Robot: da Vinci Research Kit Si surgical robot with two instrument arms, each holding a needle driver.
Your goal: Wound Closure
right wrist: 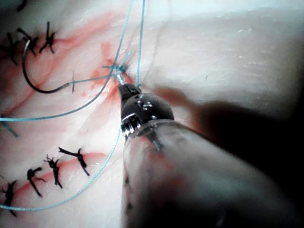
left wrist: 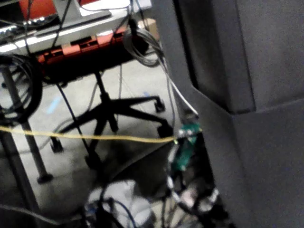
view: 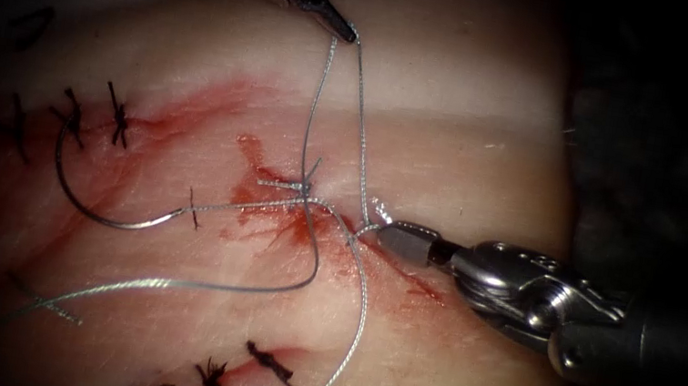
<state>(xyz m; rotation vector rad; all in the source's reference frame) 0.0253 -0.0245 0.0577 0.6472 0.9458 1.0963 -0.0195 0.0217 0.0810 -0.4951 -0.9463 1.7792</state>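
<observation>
The left hand (view: 346,32) hangs above the cut (view: 329,228), its jaws clamped on the thread (view: 315,96), two strands of which run down from its tip to a small tangle at the wound. The right hand (view: 383,234) lies low on the tissue (view: 462,147), just right of that tangle, its jaws together on the thread close to where it leaves the cut; in the right wrist view its tip (right wrist: 124,90) sits against the same spot. The needle (view: 85,198) lies free on the tissue to the left of the cut, held by neither hand and not in the tissue, its curve open upward beside some dark finished stitches (view: 117,116). Red fluid (view: 286,211) stains the wound. I judge this to be knot work, with the thread strung between both hands; whatever follows calls for even tension without tearing the edge.
</observation>
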